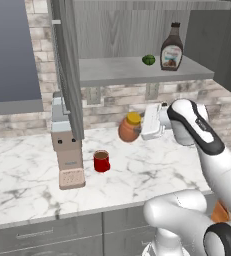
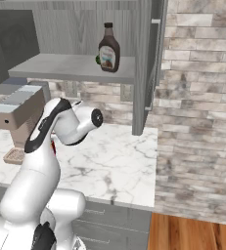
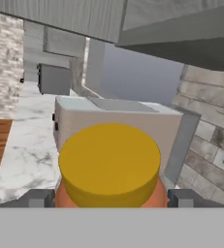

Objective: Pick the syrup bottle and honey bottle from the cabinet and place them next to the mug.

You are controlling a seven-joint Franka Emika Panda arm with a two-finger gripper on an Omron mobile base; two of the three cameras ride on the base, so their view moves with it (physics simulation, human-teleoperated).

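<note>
The honey bottle [image 1: 128,129], an orange-brown jar with a yellow lid [image 3: 109,157], hangs low over the back of the counter, right of the red mug [image 1: 101,161]. My gripper [image 1: 140,127] comes at it from the right and is shut on the jar. In the hand view a dark fingertip [image 3: 36,198] presses against each side of it. The dark syrup bottle [image 1: 171,48] [image 2: 108,49] stands upright on the grey shelf [image 1: 117,71] of the cabinet. The cabinet's door [image 1: 69,65] stands open.
A small green fruit [image 1: 148,60] lies on the shelf left of the syrup bottle. A beige coffee machine [image 1: 67,150] [image 3: 118,123] stands on the marble counter [image 1: 27,170] left of the mug. The brick wall runs along the back.
</note>
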